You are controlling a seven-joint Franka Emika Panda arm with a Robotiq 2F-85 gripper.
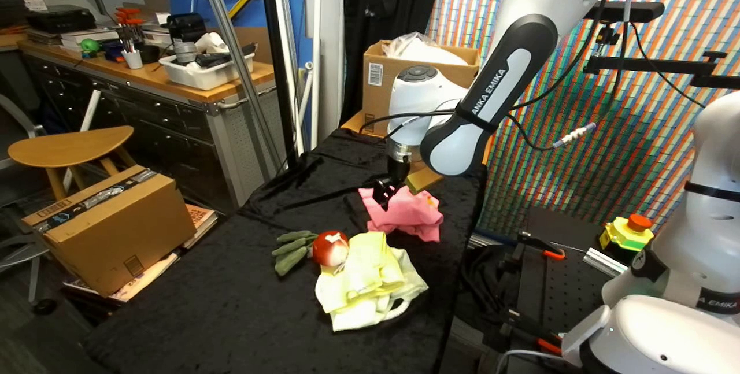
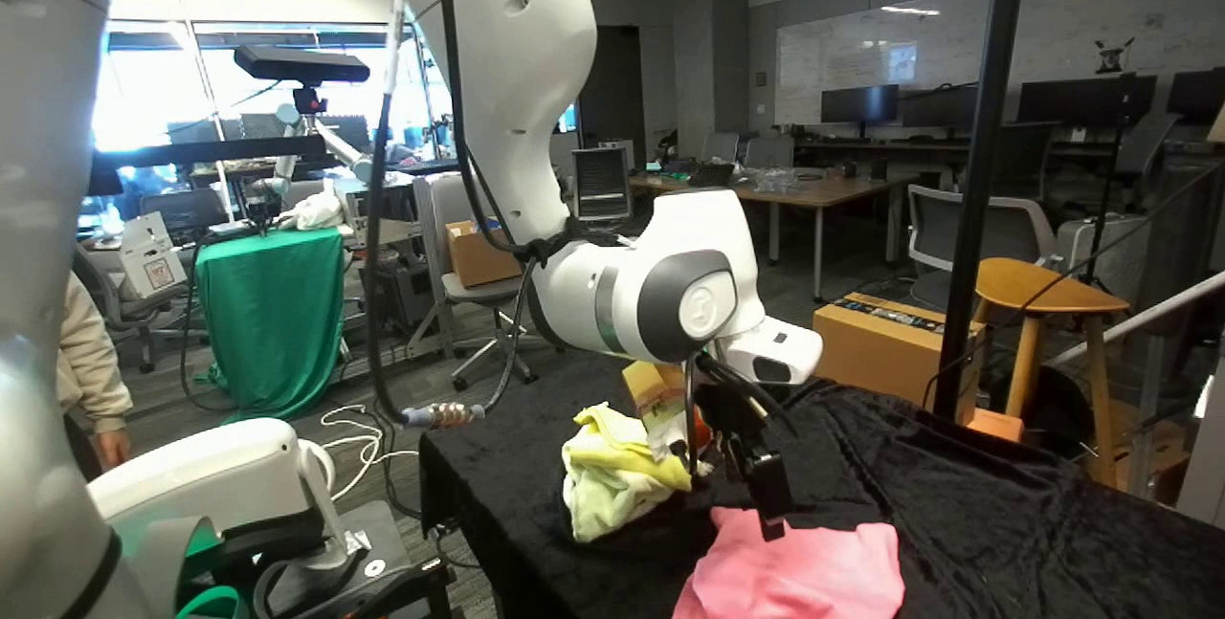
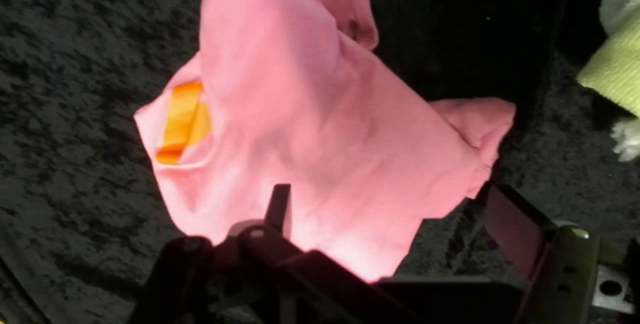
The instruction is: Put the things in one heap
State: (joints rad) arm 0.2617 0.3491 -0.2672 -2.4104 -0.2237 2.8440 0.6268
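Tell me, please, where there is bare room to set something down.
In an exterior view, black cloth lies bare in front of the green pieces and cream-white cloth; more, wrinkled, borders the pink cloth on the left. Crowded: around the red-white ball and pale yellow cloth, and under the end effector.

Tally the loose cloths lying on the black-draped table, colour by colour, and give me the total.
Pink cloth: 1
Pale yellow cloth: 1
Cream-white cloth: 1, partly covered
Total: 3 visible; the overlapping folds could hide more.
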